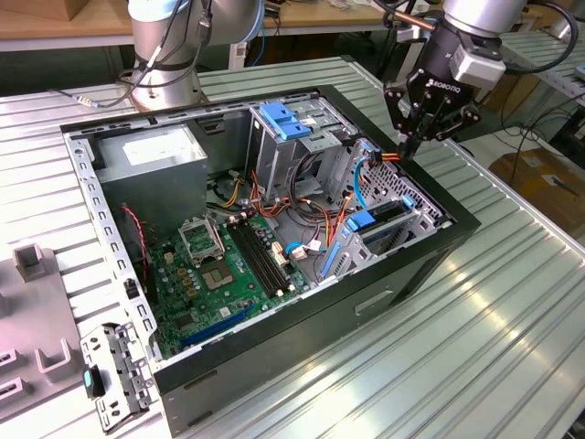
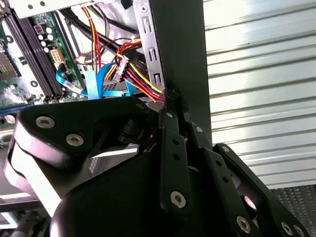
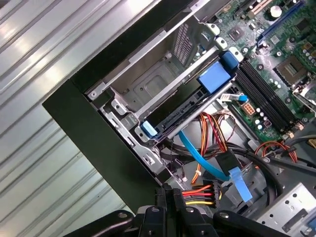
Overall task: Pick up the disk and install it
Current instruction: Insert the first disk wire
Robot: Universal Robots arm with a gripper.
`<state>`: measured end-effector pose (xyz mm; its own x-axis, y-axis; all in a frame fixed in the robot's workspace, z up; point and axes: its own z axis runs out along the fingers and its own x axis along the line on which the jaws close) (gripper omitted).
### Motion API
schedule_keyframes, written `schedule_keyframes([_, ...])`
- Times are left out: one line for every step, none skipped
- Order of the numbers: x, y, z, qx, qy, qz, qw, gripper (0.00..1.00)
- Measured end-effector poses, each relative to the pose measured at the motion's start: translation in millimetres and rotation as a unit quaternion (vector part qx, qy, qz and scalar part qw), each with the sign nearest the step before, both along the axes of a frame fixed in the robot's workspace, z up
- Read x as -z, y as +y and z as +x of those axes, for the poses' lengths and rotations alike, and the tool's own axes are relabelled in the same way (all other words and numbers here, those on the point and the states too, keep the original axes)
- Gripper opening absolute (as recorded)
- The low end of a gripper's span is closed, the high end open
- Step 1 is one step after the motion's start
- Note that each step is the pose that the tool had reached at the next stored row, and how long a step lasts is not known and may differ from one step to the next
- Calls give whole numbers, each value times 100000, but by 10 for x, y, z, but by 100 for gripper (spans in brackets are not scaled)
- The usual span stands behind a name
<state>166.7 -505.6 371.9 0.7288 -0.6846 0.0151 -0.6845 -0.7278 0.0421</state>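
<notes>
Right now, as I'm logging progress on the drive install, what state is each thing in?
computer case: side panel off, interior open.
disk: seated in the drive cage, not held.
power connector: apart from the disk, not plugged into it.
pincer: closed on the power connector's wires, tips down at the case's edge.

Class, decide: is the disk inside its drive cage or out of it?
Inside. In the first wrist view the disk lies slotted in the metal cage, blue carrier tabs at both ends; whether fully latched, cannot tell.
</notes>
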Motion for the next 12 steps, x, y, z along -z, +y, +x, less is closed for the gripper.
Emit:
schedule_keyframes([0,0,0,741,-1,-2,99997,17])
schedule_keyframes([1,0,0,1451,-2,3,99989,17])
schedule_keyframes([1,0,0,2484,-1,2,99969,17])
schedule_keyframes([1,0,-6,3036,-2,3,99954,17])
schedule_keyframes([2,0,-17,3058,2,9,99953,17])
schedule_keyframes([2,0,-37,3064,4,8,99953,17])
schedule_keyframes([1,0,-59,3062,0,2,99953,17])
schedule_keyframes([2,0,-72,3060,1,7,99953,17])
schedule_keyframes([2,-1,-75,3073,2,7,99953,17])
schedule_keyframes([1,-1,-75,3144,-3,4,99951,17])
schedule_keyframes([2,-1,-75,3349,-2,3,99944,17])
schedule_keyframes([1,0,-76,3777,-1,-2,99929,17])
